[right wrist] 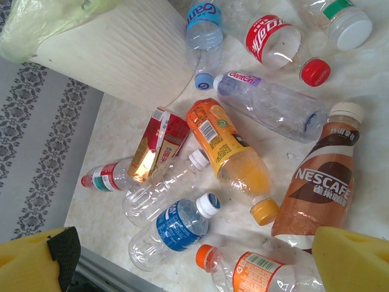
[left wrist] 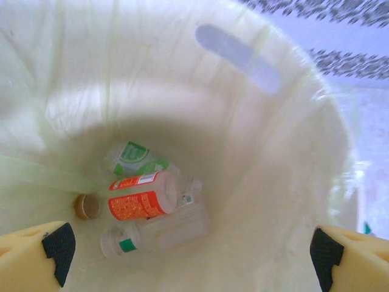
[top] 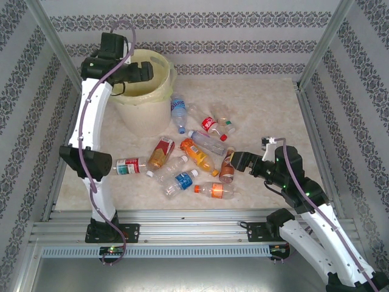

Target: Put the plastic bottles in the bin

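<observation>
Sorting is well short of half done, by my reading. The bin (top: 143, 113), at the far left of the tabletop (top: 273, 109), holds only a few bottles on its floor, among them a green-label bottle (left wrist: 131, 156), an orange-label bottle (left wrist: 141, 203) and a clear bottle (left wrist: 159, 232). About eleven more lie scattered on the tabletop between the bin and the right arm. The left jaws hang over the bin's mouth, wide open, with nothing between the yellow pads (left wrist: 24, 258). The right jaws are also spread wide and empty, held well above the table at the right edge of the pile, just beside the brown bottle (top: 228, 165). Every bottle left to move lies on its side. The brown bottle's long axis runs roughly near to far, with its cap at the far end. The orange bottle (top: 198, 156) next to it lies diagonally, cap toward the near right. The orange-cap bottle (top: 215, 190), nearest the arm bases, lies left to right with its cap to the left. The blue-label bottle (top: 178, 111), just beside the bin, points its cap toward the near side.
</observation>
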You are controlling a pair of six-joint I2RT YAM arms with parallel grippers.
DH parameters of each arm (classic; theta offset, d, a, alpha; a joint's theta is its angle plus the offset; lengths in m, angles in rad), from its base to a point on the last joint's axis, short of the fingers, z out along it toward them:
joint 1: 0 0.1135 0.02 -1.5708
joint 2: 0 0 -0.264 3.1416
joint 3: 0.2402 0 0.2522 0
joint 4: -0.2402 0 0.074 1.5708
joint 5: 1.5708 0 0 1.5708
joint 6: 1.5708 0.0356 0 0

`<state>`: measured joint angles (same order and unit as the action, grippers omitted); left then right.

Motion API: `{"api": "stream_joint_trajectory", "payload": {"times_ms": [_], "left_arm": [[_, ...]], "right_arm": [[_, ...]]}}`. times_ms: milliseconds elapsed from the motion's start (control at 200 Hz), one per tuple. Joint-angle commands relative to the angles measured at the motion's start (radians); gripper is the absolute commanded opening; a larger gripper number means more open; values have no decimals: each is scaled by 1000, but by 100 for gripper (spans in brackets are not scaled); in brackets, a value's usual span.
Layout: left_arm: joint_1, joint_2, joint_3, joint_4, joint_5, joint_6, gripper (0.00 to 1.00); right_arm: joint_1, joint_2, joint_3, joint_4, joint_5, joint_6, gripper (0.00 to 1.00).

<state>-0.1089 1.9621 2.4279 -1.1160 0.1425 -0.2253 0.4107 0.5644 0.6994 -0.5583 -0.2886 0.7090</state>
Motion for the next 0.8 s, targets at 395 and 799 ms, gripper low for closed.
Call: {"api": "stream_joint_trajectory", "payload": {"times_ms": [395, 799], "left_arm": [[-142, -582, -779, 492, 329, 79, 100], [-379, -790, -1278, 830, 495, 41, 100]], "right_arm": [[13, 59, 21, -192, 96, 2, 95], [33, 293, 127, -323, 208, -38, 91]]}}
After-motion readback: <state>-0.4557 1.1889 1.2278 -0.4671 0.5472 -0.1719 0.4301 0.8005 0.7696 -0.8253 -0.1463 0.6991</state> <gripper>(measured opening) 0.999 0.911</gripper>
